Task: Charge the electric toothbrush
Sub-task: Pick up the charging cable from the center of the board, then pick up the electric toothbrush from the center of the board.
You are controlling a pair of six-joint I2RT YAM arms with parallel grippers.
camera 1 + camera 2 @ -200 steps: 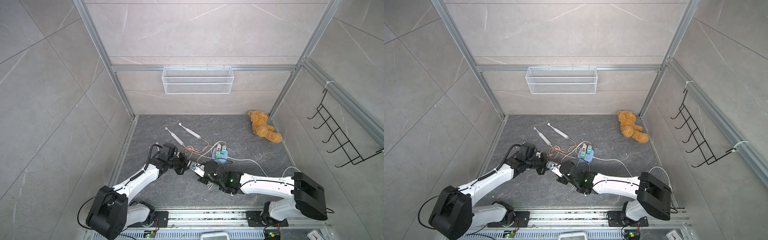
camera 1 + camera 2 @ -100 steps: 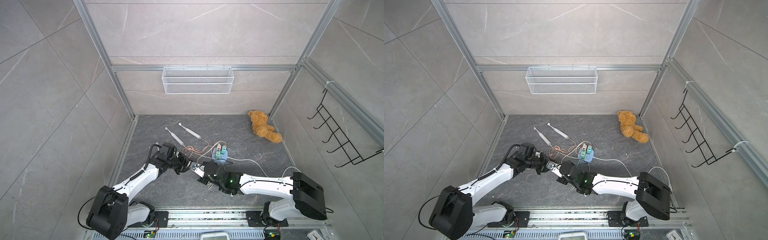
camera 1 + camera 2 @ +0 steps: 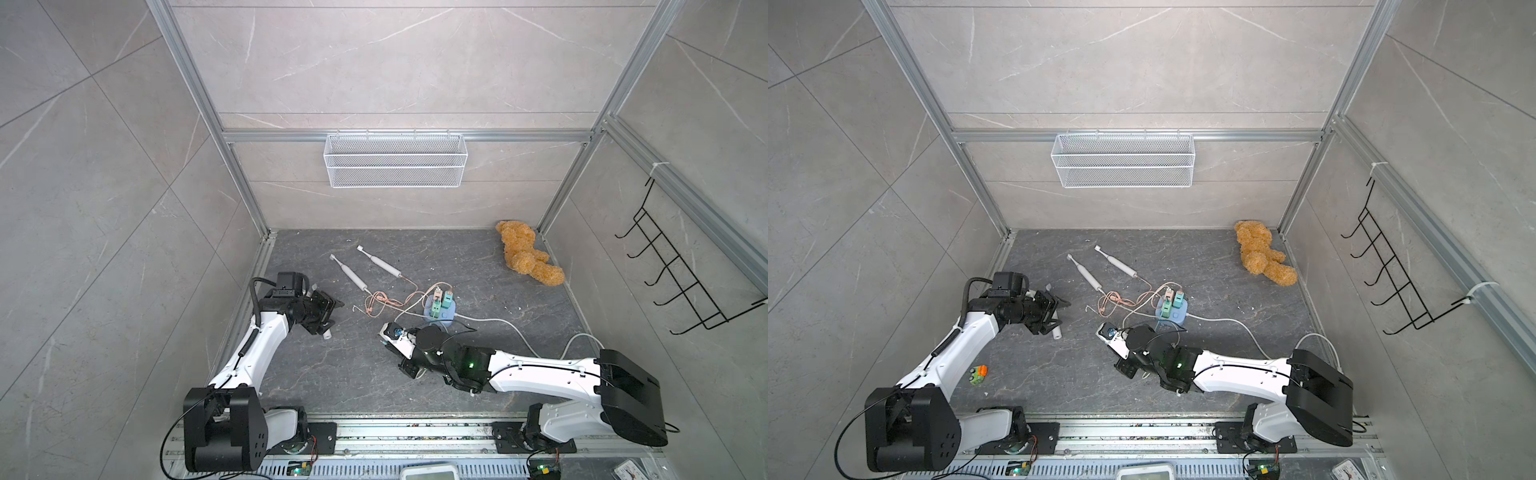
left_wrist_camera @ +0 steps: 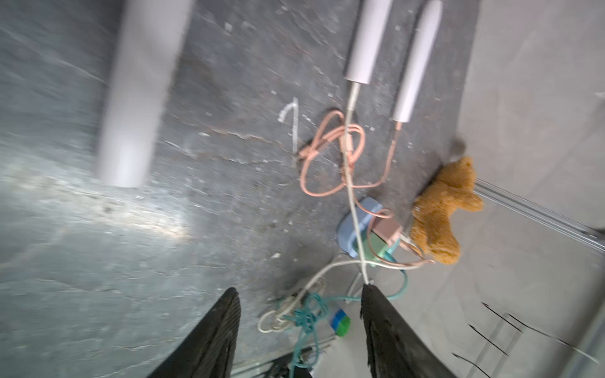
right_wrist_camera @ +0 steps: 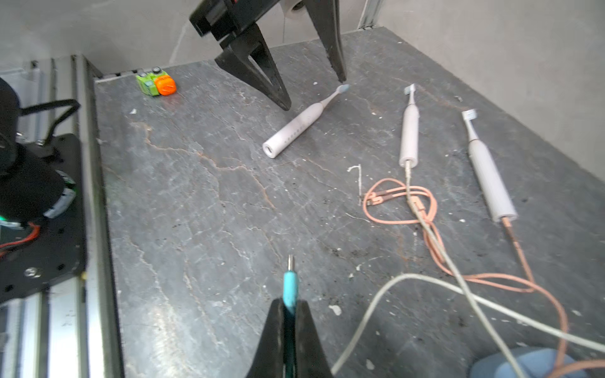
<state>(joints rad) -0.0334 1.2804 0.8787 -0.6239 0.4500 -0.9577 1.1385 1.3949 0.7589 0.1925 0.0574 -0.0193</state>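
back wall (image 3: 395, 62) — wire basket (image 3: 395, 170); floor (image 3: 457, 257) — blue hub (image 3: 449, 316) with 3 plugs (image 3: 447, 298)

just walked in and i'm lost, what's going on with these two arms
The right end effector is shut on a teal charging plug, holding it out above the floor. The left end effector is open over a white toothbrush that lies on the floor with nothing plugged in. Two more toothbrushes nearby already have cables in their ends, running towards a blue power block.
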